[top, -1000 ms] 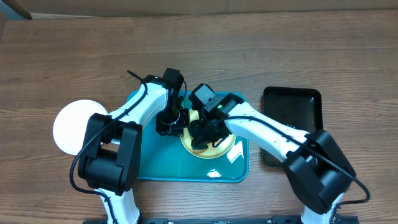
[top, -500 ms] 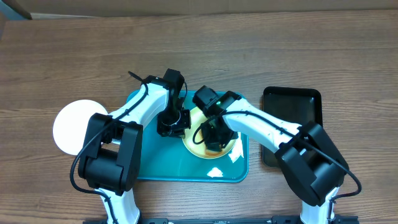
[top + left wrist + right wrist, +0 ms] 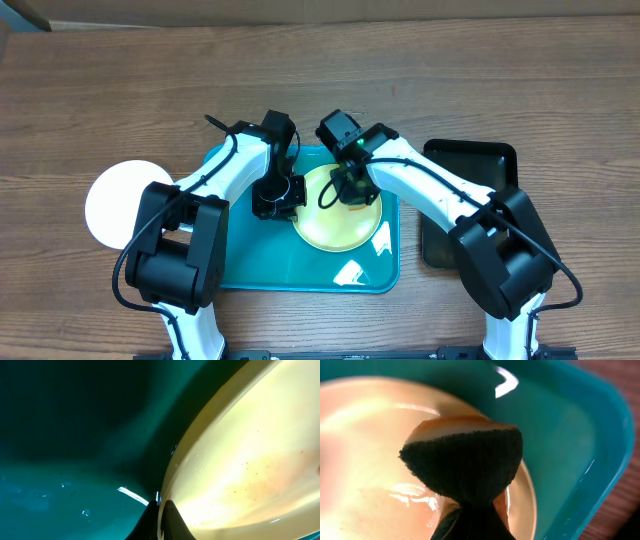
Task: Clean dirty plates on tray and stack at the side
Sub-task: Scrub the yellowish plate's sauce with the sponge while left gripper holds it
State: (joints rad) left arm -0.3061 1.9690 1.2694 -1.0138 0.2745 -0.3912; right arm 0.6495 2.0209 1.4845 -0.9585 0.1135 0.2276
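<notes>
A light green plate [image 3: 340, 222] lies on the teal tray [image 3: 250, 262]. My left gripper [image 3: 280, 198] is shut on the plate's left rim; in the left wrist view its fingertips [image 3: 162, 515] pinch the rim of the plate [image 3: 250, 460], which carries faint orange specks. Over the plate's far part, my right gripper [image 3: 350, 190] is shut on a dark sponge. In the right wrist view the sponge [image 3: 465, 465], tan on top, is squeezed in my right gripper [image 3: 470, 517] above the plate [image 3: 365, 460]. A white plate [image 3: 122, 205] rests on the table left of the tray.
A narrow black tray [image 3: 470, 190] sits right of the teal tray, under my right arm. The teal tray's rim [image 3: 600, 460] rises close to the plate's edge. Bare wooden table [image 3: 320, 80] surrounds everything.
My right gripper has swept the sponge from the plate's near side to its far side, uncovering most of the plate. The left gripper has kept its hold on the rim.
</notes>
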